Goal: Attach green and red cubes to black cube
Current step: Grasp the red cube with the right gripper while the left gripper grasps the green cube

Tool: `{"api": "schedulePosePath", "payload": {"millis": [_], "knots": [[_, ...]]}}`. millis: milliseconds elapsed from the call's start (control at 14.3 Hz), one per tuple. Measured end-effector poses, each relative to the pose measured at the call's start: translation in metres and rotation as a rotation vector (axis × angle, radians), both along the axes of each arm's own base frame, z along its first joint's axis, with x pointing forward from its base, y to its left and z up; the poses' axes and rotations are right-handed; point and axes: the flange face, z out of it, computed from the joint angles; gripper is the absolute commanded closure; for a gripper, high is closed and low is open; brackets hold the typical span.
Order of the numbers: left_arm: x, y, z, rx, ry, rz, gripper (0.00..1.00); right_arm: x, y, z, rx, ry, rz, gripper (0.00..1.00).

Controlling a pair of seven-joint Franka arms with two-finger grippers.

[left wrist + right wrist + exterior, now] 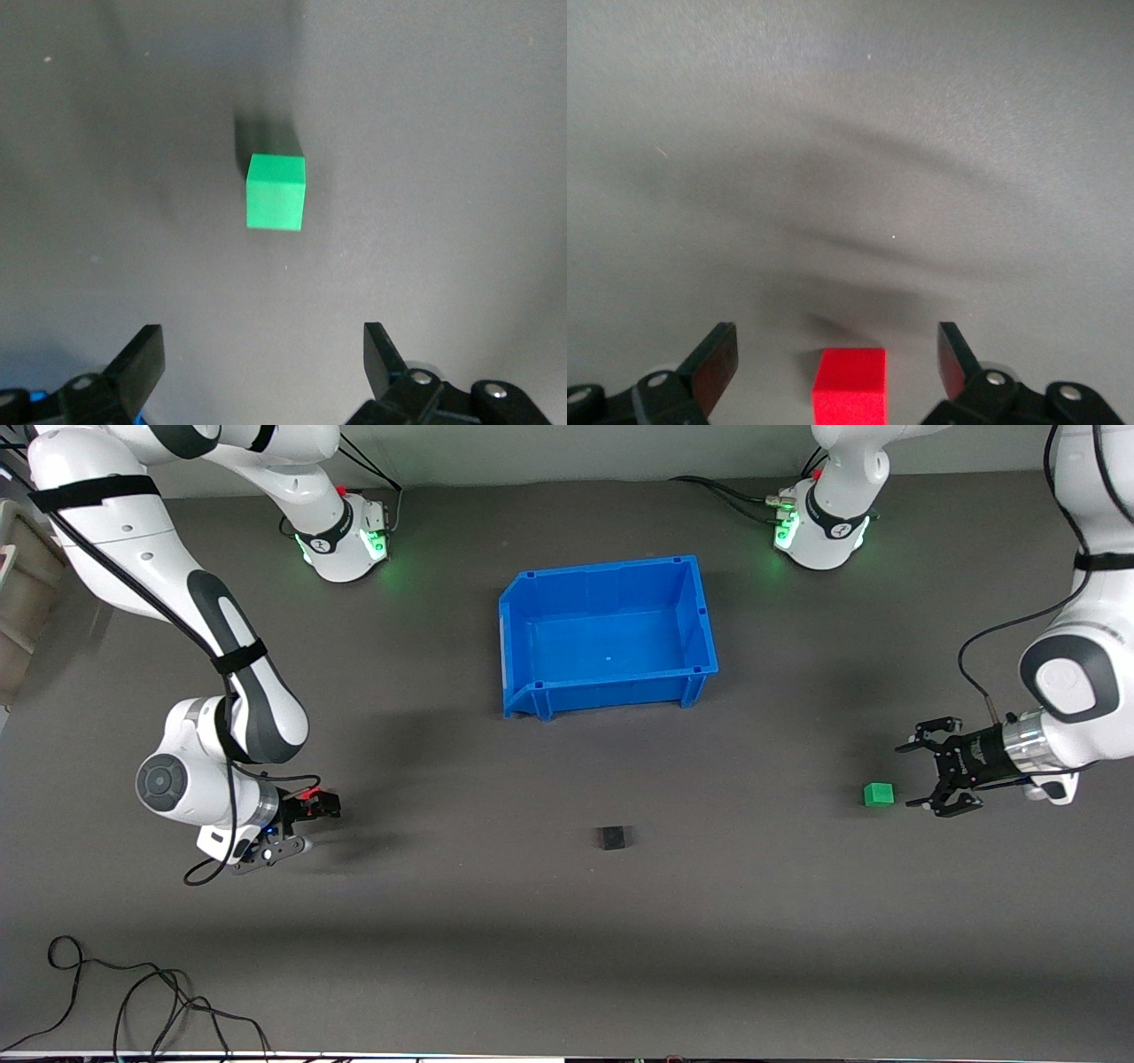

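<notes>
The green cube (879, 794) sits on the grey mat toward the left arm's end. My left gripper (912, 775) is open and empty just beside it. In the left wrist view the green cube (276, 192) lies ahead of the open left gripper (264, 359), apart from its fingers (142, 365). The red cube (849, 387) sits between the spread fingers (955, 359) of my right gripper (837, 363), with a gap on each side. In the front view the right gripper (317, 806) is low at the right arm's end, with only a bit of the red cube (308, 794) showing. The black cube (611, 837) lies alone mid-table.
A blue bin (700, 615), empty, stands farther from the front camera than the black cube, between the two arm bases. Loose black cables (133, 992) lie near the front edge at the right arm's end.
</notes>
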Motion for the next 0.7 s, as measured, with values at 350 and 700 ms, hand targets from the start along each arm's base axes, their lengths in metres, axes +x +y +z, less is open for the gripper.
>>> {"api": "schedulePosePath", "payload": {"millis": [350,700], "knots": [[-0.008,0.014,-0.047,-0.063,-0.056,-0.034,0.0,-0.018,0.001,-0.021,0.0,0.012,0.012,0.0],[-0.011,0.022,-0.072,-0.039,-0.064,-0.023,0.0,-0.022,0.0,-0.02,-0.001,0.014,0.012,0.32]]}}
